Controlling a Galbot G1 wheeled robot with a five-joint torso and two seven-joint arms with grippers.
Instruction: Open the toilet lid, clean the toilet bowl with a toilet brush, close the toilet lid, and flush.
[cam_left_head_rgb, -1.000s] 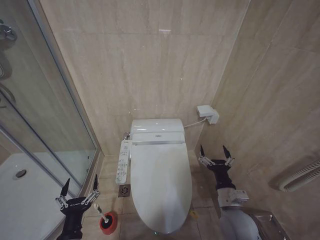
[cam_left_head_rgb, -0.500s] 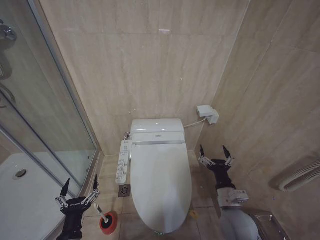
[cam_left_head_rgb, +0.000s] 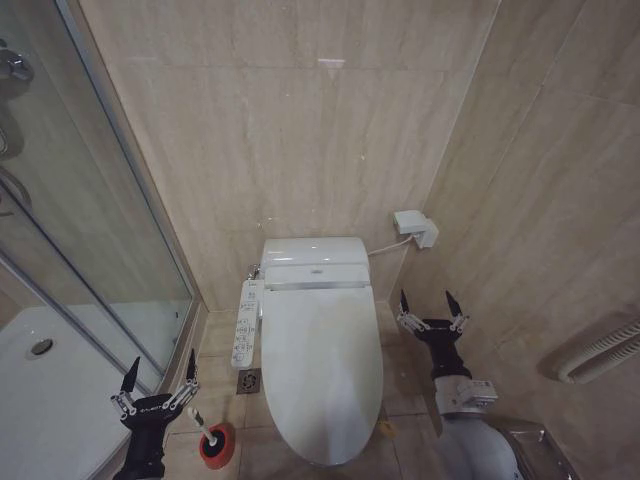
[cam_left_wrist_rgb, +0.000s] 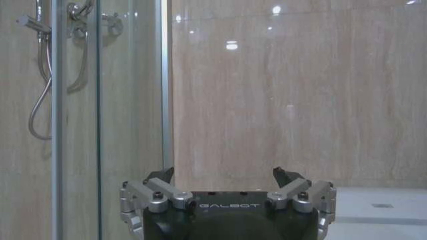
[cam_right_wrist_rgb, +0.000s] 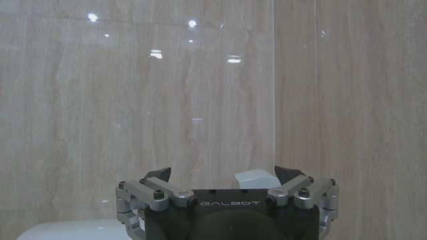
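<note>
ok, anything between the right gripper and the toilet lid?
Nothing visible. The right gripper is open beside the closed toilet lid, on its right side, with only bare floor between them. The left gripper is open near the toilet brush.

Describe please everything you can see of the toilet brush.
The toilet brush stands on the floor tiles, left of the toilet, just in front of the floor drain. Its slim white handle leans out of a small round red cup, which hides the bristle head. The handle looks like plastic. Nothing grips it: the left gripper hangs open beside it, apart from it, near the shower glass.
</note>
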